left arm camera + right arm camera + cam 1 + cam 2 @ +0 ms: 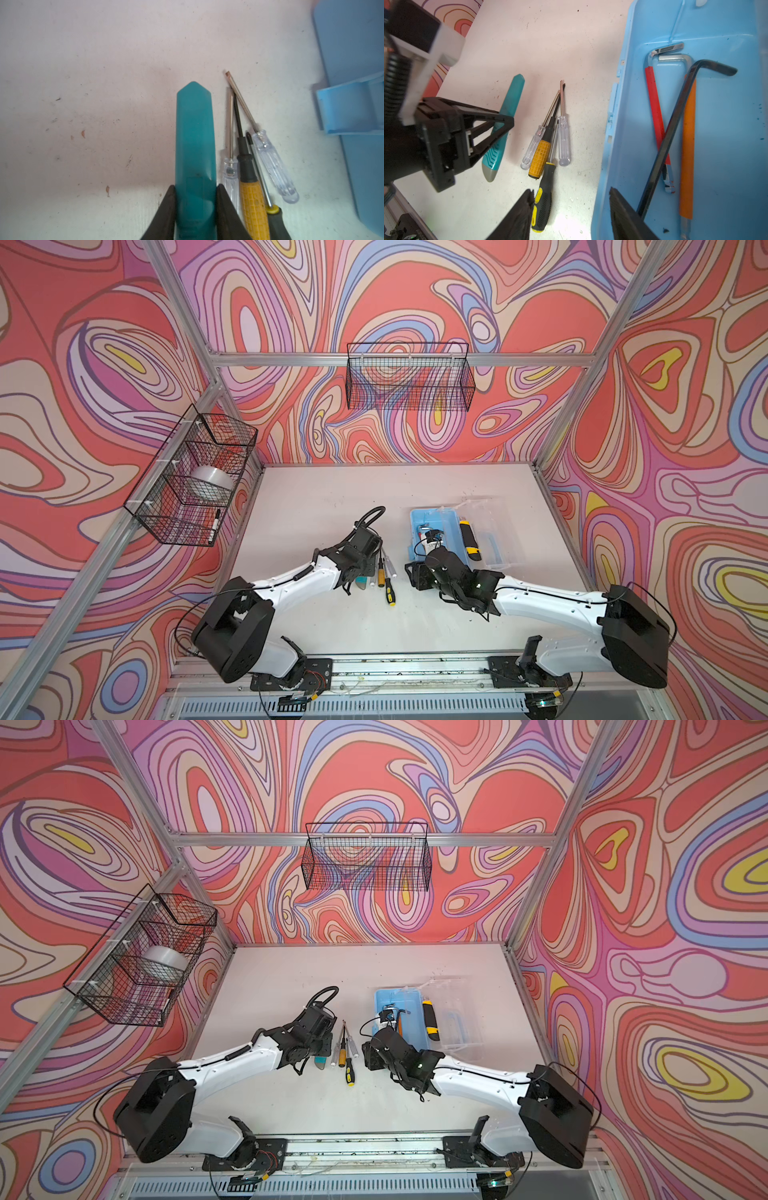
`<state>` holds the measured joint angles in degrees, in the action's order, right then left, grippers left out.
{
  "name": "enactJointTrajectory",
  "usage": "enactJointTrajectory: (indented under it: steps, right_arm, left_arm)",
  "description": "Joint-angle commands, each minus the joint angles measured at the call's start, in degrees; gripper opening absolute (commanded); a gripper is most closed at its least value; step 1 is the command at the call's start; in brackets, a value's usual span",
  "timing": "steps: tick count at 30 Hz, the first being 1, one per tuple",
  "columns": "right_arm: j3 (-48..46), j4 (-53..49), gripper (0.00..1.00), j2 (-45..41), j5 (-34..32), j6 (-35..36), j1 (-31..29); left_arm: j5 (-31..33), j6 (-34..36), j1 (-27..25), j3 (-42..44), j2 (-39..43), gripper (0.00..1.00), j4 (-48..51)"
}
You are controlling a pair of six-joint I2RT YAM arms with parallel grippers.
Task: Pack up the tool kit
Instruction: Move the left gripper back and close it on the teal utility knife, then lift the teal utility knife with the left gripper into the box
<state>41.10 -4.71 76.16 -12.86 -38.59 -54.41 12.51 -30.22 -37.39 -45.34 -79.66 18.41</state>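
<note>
Packing under way: the teal utility knife (194,128) is being clamped by the left gripper (196,187) near the bench's (316,489) middle, beside four screwdrivers (542,153). A lift into the blue box (726,124), toward the right edge and already holding hex keys (656,116), is probably being called for next. The right gripper (571,189) is being held with jaws apart, astride the box's wall. The white bench is being shown scuffed, and the swirl-patterned walls (415,290) are carrying wire baskets (409,377).
</note>
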Motion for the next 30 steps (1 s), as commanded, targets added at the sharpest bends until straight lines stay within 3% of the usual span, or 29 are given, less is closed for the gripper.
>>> enactJointTrajectory:
  steps: [1,7,11,18,25,30]
  right_arm:
    - [0.14,-0.49,0.60,-4.45,-1.97,0.61,-0.15]
    - [1.22,-8.71,0.60,-15.37,-9.65,3.15,0.36]
    - [1.48,-14.88,0.60,-23.16,-15.71,3.16,0.55]
    - [0.76,-20.78,0.59,-29.81,-19.33,1.90,0.65]
    - [-0.28,-23.42,0.59,-33.85,-20.52,1.39,0.69]
    - [0.03,-24.75,0.59,-35.11,-21.91,2.19,0.63]
  left_arm:
    - [-4.02,-1.52,0.31,-1.25,4.64,0.19,1.70]
    - [-9.83,-5.99,-2.34,-2.62,9.51,0.18,-2.35]
    - [-10.41,-10.21,-6.88,-4.69,7.35,0.16,-9.18]
    - [-11.86,-14.97,-16.17,-18.92,-11.07,0.17,-18.45]
    - [-11.80,-16.82,-16.87,-35.42,-26.41,0.18,-18.14]
    - [-10.41,-17.26,-16.87,-40.54,-31.83,0.18,-15.97]
